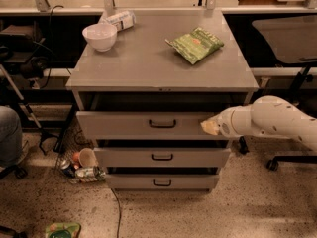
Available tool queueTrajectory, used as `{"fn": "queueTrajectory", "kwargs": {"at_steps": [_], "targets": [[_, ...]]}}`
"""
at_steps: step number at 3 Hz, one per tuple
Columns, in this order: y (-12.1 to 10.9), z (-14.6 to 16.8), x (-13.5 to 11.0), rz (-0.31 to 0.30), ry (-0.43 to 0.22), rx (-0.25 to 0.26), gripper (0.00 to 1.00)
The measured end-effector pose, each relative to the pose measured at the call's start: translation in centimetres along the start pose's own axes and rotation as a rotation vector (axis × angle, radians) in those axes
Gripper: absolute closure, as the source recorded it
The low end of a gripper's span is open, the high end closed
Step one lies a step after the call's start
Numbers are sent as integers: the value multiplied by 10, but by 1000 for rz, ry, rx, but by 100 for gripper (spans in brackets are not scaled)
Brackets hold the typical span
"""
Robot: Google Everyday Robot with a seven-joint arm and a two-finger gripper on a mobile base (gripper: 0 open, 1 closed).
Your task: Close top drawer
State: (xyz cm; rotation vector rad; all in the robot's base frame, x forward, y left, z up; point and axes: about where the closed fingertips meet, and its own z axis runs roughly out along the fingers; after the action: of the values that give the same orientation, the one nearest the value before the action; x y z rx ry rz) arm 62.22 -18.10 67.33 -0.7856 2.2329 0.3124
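The top drawer is a grey metal drawer with a small black loop handle. It sticks out a little from the grey cabinet, with a dark gap above its front. My gripper is at the end of the white arm coming from the right. Its tip rests against the right end of the drawer's front panel. Two shallower drawers sit below, also slightly out.
On the cabinet top lie a white bowl, a plastic bottle on its side and a green chip bag. Cups and cans lie on the floor at the cabinet's left. A chair base stands at right.
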Motion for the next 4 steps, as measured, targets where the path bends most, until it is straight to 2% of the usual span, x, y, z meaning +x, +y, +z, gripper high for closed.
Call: {"fn": "queueTrajectory", "kwargs": {"at_steps": [1, 4], "targets": [[-8, 9, -12, 0, -25, -2, 100], [-12, 12, -21, 1, -49, -4, 100]]}}
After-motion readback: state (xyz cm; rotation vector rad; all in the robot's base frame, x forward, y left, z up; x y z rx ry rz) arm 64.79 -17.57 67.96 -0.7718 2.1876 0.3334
